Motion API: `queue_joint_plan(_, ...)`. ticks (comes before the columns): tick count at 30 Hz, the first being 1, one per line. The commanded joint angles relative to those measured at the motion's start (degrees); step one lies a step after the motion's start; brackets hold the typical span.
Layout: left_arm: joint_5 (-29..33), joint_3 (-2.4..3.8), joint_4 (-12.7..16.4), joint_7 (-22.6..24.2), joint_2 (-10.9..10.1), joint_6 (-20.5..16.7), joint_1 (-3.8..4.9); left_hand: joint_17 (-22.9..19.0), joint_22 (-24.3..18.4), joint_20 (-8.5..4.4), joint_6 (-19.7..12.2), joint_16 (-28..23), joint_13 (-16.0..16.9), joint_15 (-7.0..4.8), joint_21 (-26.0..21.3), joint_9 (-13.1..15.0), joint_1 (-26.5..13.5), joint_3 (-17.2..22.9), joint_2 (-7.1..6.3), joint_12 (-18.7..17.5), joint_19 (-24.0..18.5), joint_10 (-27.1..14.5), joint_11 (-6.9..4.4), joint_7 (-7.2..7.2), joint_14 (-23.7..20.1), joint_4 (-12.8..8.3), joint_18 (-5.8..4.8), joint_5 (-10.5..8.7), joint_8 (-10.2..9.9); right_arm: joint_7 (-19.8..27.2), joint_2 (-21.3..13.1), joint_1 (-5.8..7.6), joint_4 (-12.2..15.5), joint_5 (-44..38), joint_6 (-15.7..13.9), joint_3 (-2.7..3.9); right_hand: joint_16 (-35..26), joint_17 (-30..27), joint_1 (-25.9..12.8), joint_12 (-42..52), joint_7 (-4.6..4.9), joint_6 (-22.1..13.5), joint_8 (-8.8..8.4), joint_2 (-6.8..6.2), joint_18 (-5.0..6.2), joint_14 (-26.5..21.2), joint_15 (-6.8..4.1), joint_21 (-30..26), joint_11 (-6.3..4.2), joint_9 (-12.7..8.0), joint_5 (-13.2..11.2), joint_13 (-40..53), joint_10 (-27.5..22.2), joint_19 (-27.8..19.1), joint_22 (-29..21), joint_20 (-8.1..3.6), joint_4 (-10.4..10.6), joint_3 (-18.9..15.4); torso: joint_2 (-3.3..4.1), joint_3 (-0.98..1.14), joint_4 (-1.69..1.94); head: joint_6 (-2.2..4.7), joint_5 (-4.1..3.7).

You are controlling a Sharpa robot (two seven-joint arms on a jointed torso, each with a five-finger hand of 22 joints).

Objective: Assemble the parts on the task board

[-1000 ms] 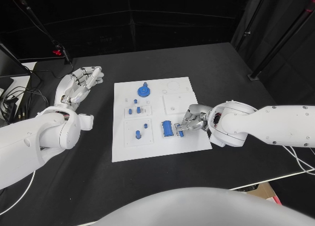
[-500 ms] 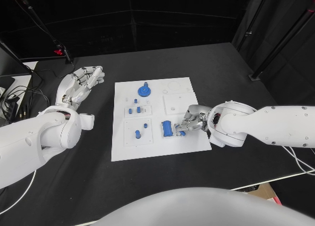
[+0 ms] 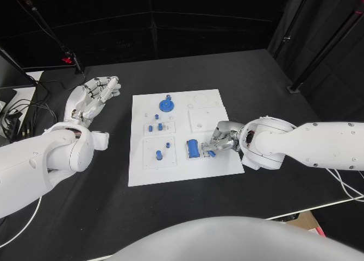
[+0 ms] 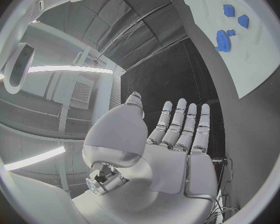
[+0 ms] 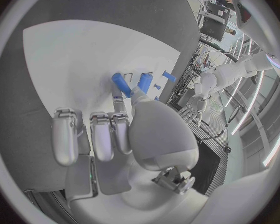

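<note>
1. My right hand (image 3: 222,139) sits over the near right part of the task board (image 3: 182,168), its fingers curled down on the blue parts there. The small blue piece (image 3: 210,154) lies right at the fingertips; I judge it pinched, though the contact is partly hidden.
2. The larger blue cylinder (image 3: 194,148) lies just beyond that hand toward the board's middle, its long axis running near-to-far.
3. The right hand is far nearer; my left hand (image 3: 91,98) hovers flat, fingers spread and holding nothing, well off the board's left edge.
4. Recessed white tiles hold other blue parts; a blue gear (image 3: 166,103) stands at the far end.
</note>
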Motion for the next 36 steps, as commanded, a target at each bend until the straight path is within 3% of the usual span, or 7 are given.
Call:
queue_joint_plan(1,0.06,0.06,-0.01,0.49,0.09,0.5,0.09,-0.05,-0.09,0.0,-0.35,0.27,-0.05,-0.16,0.26,-0.06,-0.03,-0.36,0.4,0.2,-0.24,-0.24,0.02,7.78,0.21,0.04,-0.57,0.25,0.18,0.04,-0.07,0.04,0.14,-0.5,0.14,0.0,0.14,15.07,-1.73,0.36,0.09,0.5,-0.51,0.03,-0.16,6.07,-0.06,-0.27,0.23,-0.03,0.35,15.08,5.96,3.82,13.53,-0.04,0.02,-1.79,-0.02,-0.02,0.0,0.0,-0.06)
queue_joint_plan(13,0.06,0.06,-0.09,0.45,0.18,0.58,0.09,-0.11,-0.08,0.0,-0.38,0.3,-0.05,-0.16,0.26,-0.07,0.02,-0.37,0.46,0.23,-0.24,-0.26,0.03,7.78,0.21,0.03,-0.57,0.27,0.19,0.42,-0.04,0.04,0.05,-0.5,-0.54,0.0,0.14,15.07,-4.22,0.36,-0.02,1.14,-0.77,2.51,-0.21,6.07,-0.08,-0.06,0.15,0.2,2.22,15.08,5.96,3.94,13.62,-0.02,-0.01,-5.33,0.01,0.0,0.03,0.0,-0.3)
queue_joint_plan(18,0.06,0.06,-0.1,0.42,0.2,0.6,0.09,-0.11,-0.08,0.0,-0.38,0.3,-0.05,-0.16,0.26,-0.07,0.02,-0.37,0.46,0.23,-0.24,-0.26,0.03,7.78,0.21,0.03,-0.57,0.27,0.19,0.27,-0.1,0.04,-0.09,-0.52,-0.23,0.0,0.14,15.07,0.31,0.36,-0.3,1.39,-0.99,2.87,-0.25,6.07,-0.31,0.08,-0.1,0.27,3.51,15.08,5.96,4.01,13.68,-0.18,-1.08,-5.13,-0.02,0.01,0.04,0.0,-0.35)
queue_joint_plan(22,0.06,0.06,-0.15,0.36,0.19,0.59,0.09,-0.11,-0.08,0.0,-0.38,0.3,-0.05,-0.16,0.26,-0.07,0.02,-0.37,0.46,0.23,-0.24,-0.26,0.03,7.78,0.21,0.03,-0.57,0.27,0.19,0.27,0.03,0.04,-0.29,-0.71,0.07,0.0,0.14,15.07,2.74,0.36,-0.39,1.64,-1.11,2.51,-0.27,6.07,-0.37,0.14,-0.17,0.32,2.84,15.08,5.96,4.04,13.7,-0.25,-1.52,-5.3,-0.02,-0.02,-0.06,0.0,-0.35)
queue_joint_plan(26,0.06,0.06,-0.25,0.28,0.27,0.61,0.09,-0.12,-0.08,0.0,-0.39,0.31,-0.05,-0.16,0.27,-0.07,0.04,-0.37,0.49,0.24,-0.25,-0.26,0.03,7.78,0.21,0.03,-0.57,0.28,0.2,0.3,0.55,0.04,-0.66,-1.17,0.42,0.0,0.14,15.07,7.63,0.36,-1.14,2.7,-0.86,3.37,-0.31,6.07,-0.78,0.34,-0.78,0.54,3.47,15.08,5.96,4.13,13.78,-0.53,-3.87,-3.33,-0.03,0.01,0.0,0.0,-0.43)
queue_joint_plan(36,0.06,0.06,-0.22,0.22,0.23,0.59,0.09,-0.18,-0.1,0.0,-0.42,0.35,-0.06,-0.16,0.27,-0.07,0.1,-0.37,0.58,0.26,-0.27,-0.28,0.03,7.79,0.2,0.03,-0.57,0.33,0.21,0.74,1.35,0.04,-1.5,-2.1,-0.73,0.01,0.14,15.07,8.79,0.36,-1.42,3.63,-0.69,3.78,-0.38,6.07,-0.99,0.56,-1.06,0.7,3.28,15.08,5.96,4.24,13.86,-0.75,-4.09,-2.56,0.01,-0.01,0.04,0.0,-0.21)
